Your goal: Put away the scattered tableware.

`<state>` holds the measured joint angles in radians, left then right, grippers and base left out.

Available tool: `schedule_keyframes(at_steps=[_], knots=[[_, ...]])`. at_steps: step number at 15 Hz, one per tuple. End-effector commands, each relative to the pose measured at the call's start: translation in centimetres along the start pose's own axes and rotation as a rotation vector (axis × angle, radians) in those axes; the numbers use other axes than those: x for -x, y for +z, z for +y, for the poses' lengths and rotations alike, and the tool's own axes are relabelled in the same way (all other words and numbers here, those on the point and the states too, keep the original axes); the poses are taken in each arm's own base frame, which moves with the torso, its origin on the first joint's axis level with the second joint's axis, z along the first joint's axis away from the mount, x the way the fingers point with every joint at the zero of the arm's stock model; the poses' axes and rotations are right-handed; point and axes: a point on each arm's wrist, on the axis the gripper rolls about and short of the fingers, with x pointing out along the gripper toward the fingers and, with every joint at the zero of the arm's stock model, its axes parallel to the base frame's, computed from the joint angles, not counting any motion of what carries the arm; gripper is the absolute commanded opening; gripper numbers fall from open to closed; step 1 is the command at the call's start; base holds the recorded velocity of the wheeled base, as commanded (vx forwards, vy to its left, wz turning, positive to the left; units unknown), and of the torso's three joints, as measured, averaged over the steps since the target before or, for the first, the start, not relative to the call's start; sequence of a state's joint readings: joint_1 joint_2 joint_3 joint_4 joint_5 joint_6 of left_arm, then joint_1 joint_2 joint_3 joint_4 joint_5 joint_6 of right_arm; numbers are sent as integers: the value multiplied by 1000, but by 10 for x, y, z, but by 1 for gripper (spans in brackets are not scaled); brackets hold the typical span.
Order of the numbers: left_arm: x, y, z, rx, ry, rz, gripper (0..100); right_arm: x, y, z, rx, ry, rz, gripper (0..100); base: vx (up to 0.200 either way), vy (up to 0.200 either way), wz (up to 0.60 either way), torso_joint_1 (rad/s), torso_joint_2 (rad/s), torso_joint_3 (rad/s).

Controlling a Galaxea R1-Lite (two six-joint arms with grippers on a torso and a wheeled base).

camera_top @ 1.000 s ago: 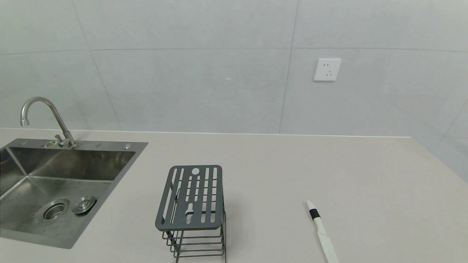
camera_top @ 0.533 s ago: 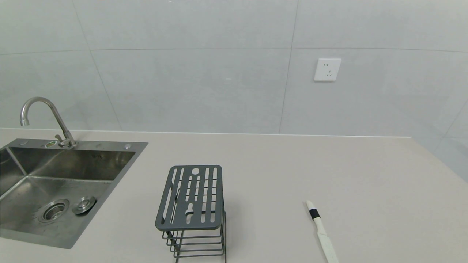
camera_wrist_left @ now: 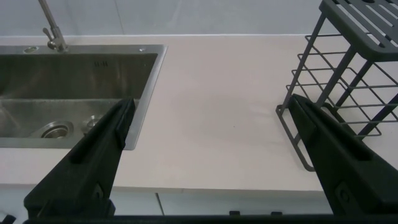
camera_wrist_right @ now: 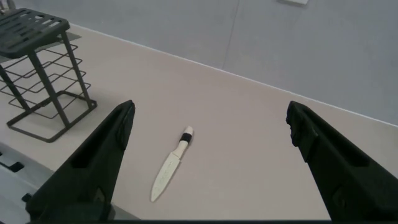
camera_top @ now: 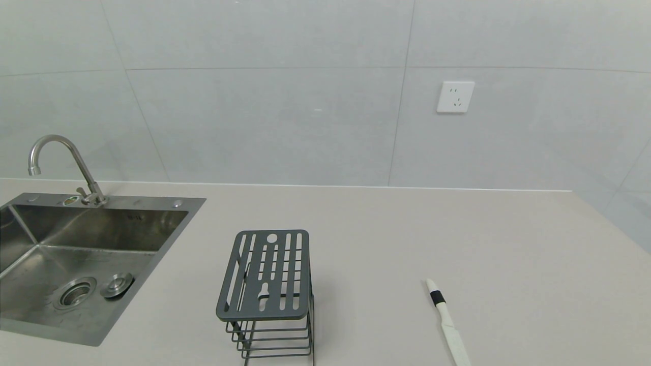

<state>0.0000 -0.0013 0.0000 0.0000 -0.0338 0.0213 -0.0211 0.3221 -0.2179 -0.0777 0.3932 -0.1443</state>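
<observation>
The white knife with a pale blade and a black band near its handle end (camera_top: 447, 319) lies flat on the beige stone countertop (camera_top: 386, 234), on the robot's right side and close to the near edge. Its long axis runs roughly away from the robot. The banded handle end points toward the back wall and leans a little to the left. The broader blade points back toward the near edge, where the head view cuts off its tip. Nothing touches the knife.

The right gripper (camera_wrist_right: 210, 109) hangs above the counter with its two dark fingers spread wide and nothing held between them. In its wrist view the knife lies on the surface below, in the gap between the fingers.

Well apart from the knife, to its left, stands the dark grey metal rack with a slotted top plate and wire-frame sides (camera_top: 264, 274), upright on the counter.

The left gripper (camera_wrist_left: 211, 102) is also opened wide and empty, held level short of the counter, facing the bare stretch between the rack and the stainless steel sink (camera_top: 101, 226). The sink is set into the counter at the far left, with a curved steel faucet (camera_top: 84, 173) at its back rim.

A white wall socket (camera_top: 455, 96) sits on the grey tiled wall (camera_top: 264, 117) behind.
</observation>
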Motion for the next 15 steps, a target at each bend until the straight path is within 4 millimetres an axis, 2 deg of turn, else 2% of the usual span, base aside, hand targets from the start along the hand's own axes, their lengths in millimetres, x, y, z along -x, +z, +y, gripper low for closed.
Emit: schedule_keyframes(at_steps=[1, 5, 6, 8, 10, 13, 15], knots=[[0, 0, 0, 0, 0, 1, 100, -20, 14, -10, -30, 58, 84, 100, 0, 0, 0, 0, 0, 0], [0, 0, 0, 0, 0, 1, 100, -62, 39, -23, -25, 139, 113, 100, 0, 0, 0, 0, 0, 0], [0, 0, 0, 0, 0, 1, 100, -67, 40, -24, -16, 154, 112, 100, 0, 0, 0, 0, 0, 0], [0, 0, 0, 0, 0, 1, 100, -101, 45, -26, 3, 218, 91, 100, 0, 0, 0, 0, 0, 0], [0, 0, 0, 0, 0, 1, 100, -122, 43, -28, 1, 240, 102, 100, 0, 0, 0, 0, 0, 0], [0, 0, 0, 0, 0, 1, 100, -134, 39, -23, -3, 288, 133, 100, 0, 0, 0, 0, 0, 0], [0, 0, 0, 0, 0, 1, 100, -147, 39, -11, -1, 383, 157, 100, 0, 0, 0, 0, 0, 0]])
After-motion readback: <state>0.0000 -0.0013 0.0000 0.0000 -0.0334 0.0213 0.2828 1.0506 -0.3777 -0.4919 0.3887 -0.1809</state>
